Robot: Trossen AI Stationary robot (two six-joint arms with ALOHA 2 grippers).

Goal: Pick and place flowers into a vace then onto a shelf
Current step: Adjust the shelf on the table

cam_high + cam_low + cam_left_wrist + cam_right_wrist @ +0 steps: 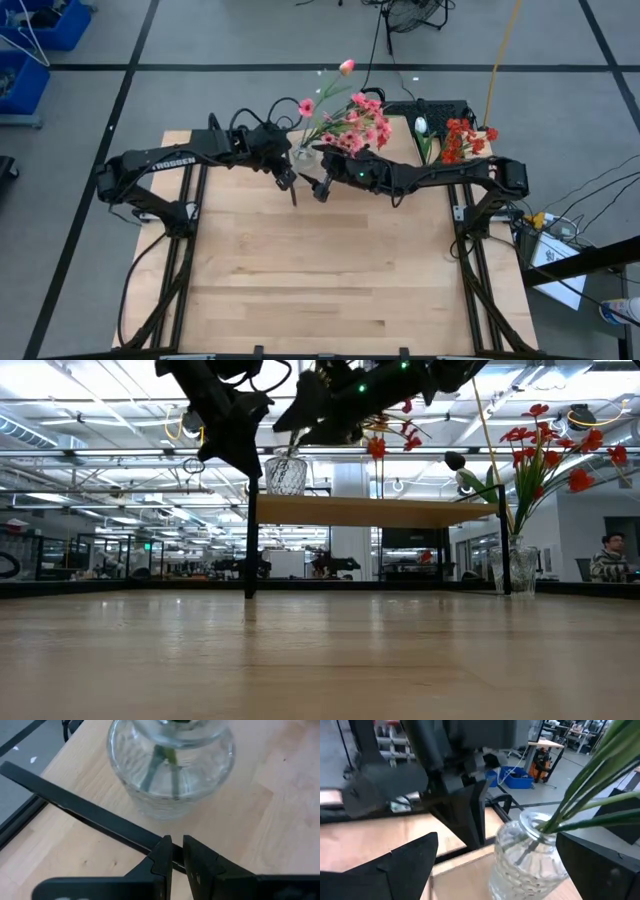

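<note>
From the high view, the small pale-wood shelf on black legs (330, 170) sits at the far edge of the large wooden tabletop (320, 270); on it stands a clear round glass vase (304, 154) holding the pink-blossomed green-stemmed flowers (352, 125), which lean away from the left arm; the left gripper (291, 186) hangs just beside the vase, its fingers nearly pressed together and holding nothing; the right gripper (322, 187) is close by on the vase's other side, spread wide and empty; well apart from the vase, near the right arm's base, red blossoms and a white bud (455, 140) stand in a second spot.

From the low view, the shelf (375, 511) carries the vase (286, 474) at its end above the black leg; both dark arms crowd around the vase from above; a second, tall clear glass vase (518, 568) stands on the tabletop near the shelf's other end, with red flowers (550, 450).

From the left wrist view, the vase (170, 767) with green stems inside rests on the pale board just ahead of the closed fingers (162, 857).

From the right wrist view, the vase (527, 857) sits between the two wide-apart fingers (405, 865), untouched; green stems (585, 790) rise from its neck.
</note>
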